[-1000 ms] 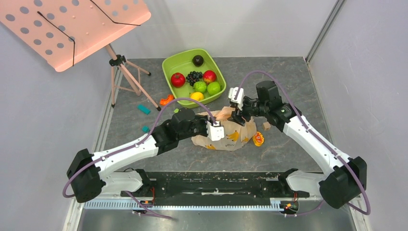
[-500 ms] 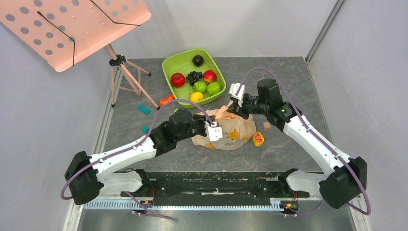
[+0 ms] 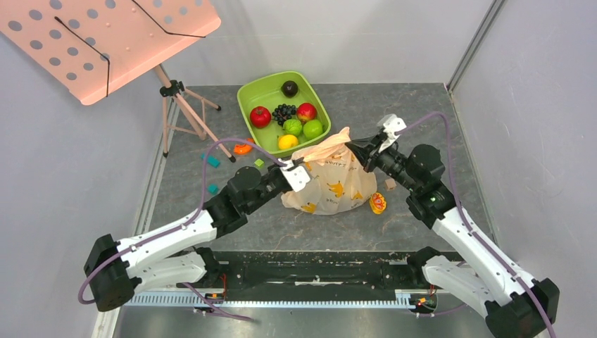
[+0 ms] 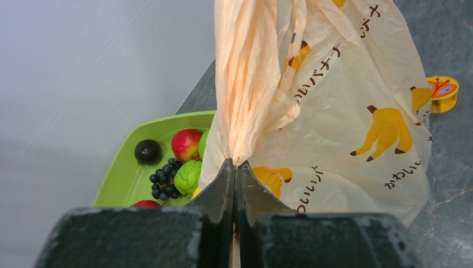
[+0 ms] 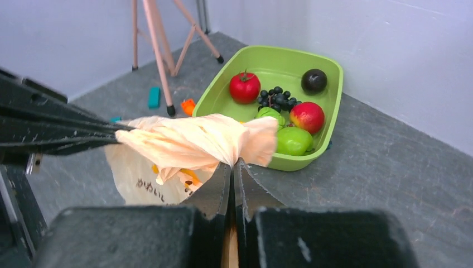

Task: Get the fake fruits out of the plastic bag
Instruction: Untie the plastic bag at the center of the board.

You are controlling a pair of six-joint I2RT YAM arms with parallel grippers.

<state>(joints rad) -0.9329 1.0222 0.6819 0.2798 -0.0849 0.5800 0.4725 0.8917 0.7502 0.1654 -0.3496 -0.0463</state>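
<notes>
- The fake fruits are visible in the green tub; the plastic bag [image 3: 331,184] hangs just on the near side of the tub [image 3: 267,95], towards the arm bases
- The bag's top is gathered into a twisted band stretched level between the two grippers, while its printed body sags below; whether the bottom touches the table cannot be told
- The left gripper [image 4: 235,167] is clenched on one end of that band, close to the tub's near edge
- The right gripper [image 5: 233,167] is clenched on the other end, off the tub's near right corner
- The step in hand looks like spreading the mouth open, since the film between the jaws is bunched and no opening shows
- Doing it well likely means drawing both ends apart evenly, with firm pinches because the thin film could slip or tear
- The mouth should be kept turned away from the tub, so that nothing rolls in among the fruits already there
- A small orange-yellow block [image 3: 378,203] lies farther from the tub, beside the bag's near right side
</notes>
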